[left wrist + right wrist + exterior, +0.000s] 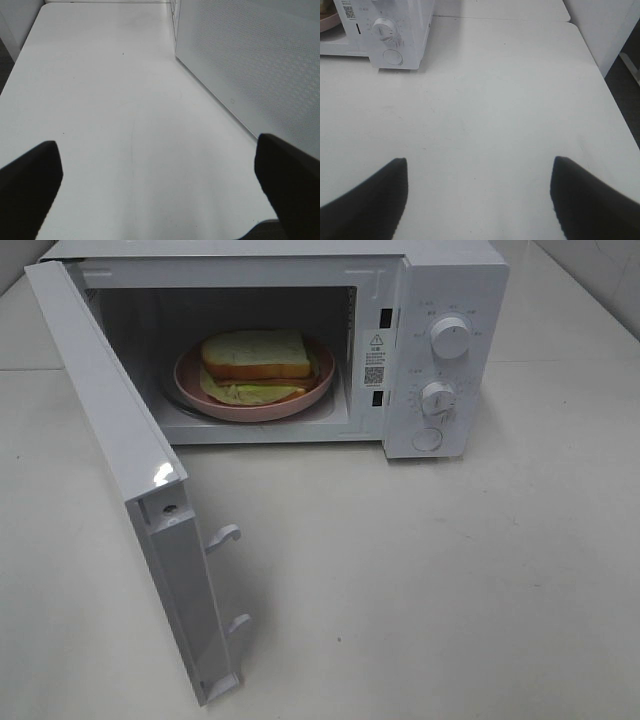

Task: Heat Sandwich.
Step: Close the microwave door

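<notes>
The sandwich, yellow-orange bread over a pale green layer, lies on a round pink plate inside the white microwave. The microwave door hangs wide open toward the front left. Neither arm shows in the exterior high view. My left gripper is open over bare table, with the door's perforated panel beside it. My right gripper is open and empty, well back from the microwave's knobs.
Two dials and a round button sit on the microwave's control panel. Latch hooks stick out from the door's edge. The white table runs to an edge on the right.
</notes>
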You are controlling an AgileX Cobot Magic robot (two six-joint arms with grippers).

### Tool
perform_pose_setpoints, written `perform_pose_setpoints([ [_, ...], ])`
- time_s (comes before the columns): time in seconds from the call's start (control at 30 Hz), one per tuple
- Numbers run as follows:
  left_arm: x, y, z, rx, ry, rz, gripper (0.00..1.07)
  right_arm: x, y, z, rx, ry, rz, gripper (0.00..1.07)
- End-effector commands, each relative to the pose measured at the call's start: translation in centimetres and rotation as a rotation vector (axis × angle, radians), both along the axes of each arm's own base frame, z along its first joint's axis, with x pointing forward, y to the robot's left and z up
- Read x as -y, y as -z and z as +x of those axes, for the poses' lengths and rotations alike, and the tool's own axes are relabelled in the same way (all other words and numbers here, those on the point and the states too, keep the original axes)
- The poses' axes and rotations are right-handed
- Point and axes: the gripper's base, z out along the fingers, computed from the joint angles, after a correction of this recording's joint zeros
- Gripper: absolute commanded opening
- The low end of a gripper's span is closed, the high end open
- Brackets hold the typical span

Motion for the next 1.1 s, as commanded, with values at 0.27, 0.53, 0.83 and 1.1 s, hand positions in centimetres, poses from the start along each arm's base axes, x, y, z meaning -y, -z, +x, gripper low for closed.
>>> perform_pose_setpoints([
  [0.27, 0.0, 0.0, -0.2, 0.022, 0.004, -0.008, 1.00, 0.0, 0.0, -0.4, 0.033, 0.003, 0.005, 0.75],
  [0.53, 0.0, -1.1, 0.3, 0.039, 0.001, -0.013, 0.98, 0.0, 0.0, -0.4, 0.033, 0.003, 0.005, 0.75],
  [0.83, 0.0, -2.0, 2.7, -0.002, -0.003, -0.014, 0.86, 0.0, 0.0, -0.4, 0.033, 0.003, 0.005, 0.75],
  [1.1, -0.1, -2.6, 6.1, -0.006, -0.013, -0.020, 0.38, 0.0, 0.0, -0.4, 0.033, 0.003, 0.005, 0.75],
])
